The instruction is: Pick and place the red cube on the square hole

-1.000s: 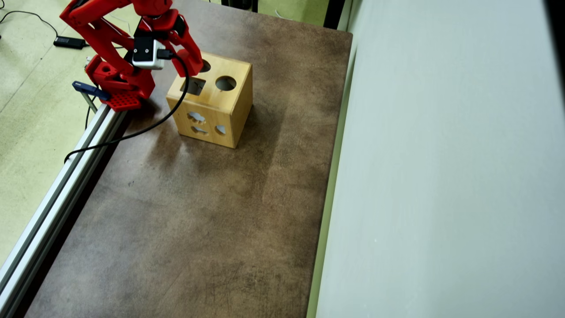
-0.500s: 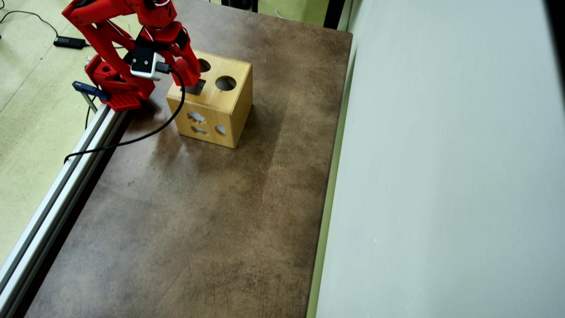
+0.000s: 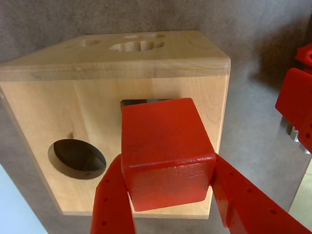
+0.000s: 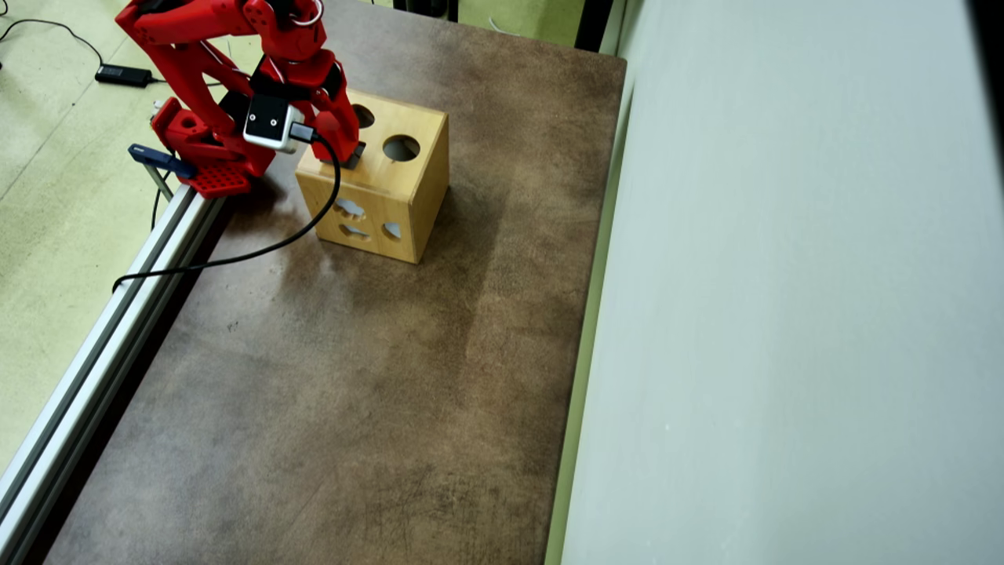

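Wrist view, nearest first. Gripper (image 3: 168, 195): two red fingers (image 3: 113, 204) rising from the lower edge, clenched on the red cube (image 3: 165, 153) — one finger against each side face, both cut off at the frame's bottom. The cube sits over the near top face of the wooden box (image 3: 48, 107) and covers most of the square hole (image 3: 134, 102); only a thin dark strip of the opening shows along the cube's far upper-left edge. Whether the cube's lower face has entered the hole cannot be told. Round hole (image 3: 78, 158): to the left of the cube in this view, fully exposed, clear of the fingers. Beyond the box's far edge, a second face carries shaped cut-outs, foreshortened and hard to read. Red arm parts (image 3: 297, 105) at the right edge, partly cropped.

Overhead view. Box (image 4: 392, 184) stands on the brown table (image 4: 353, 392) near its upper-left corner, close to the arm's base (image 4: 208, 161) and the aluminium rail (image 4: 118, 314). The gripper (image 4: 345, 153) and cube are largely hidden beneath the wrist and its camera. The table beyond the box lies open — a wide run down the frame, and on the right as far as the pale wall (image 4: 784, 314). A black cable (image 4: 235, 255) crosses the table's left margin.
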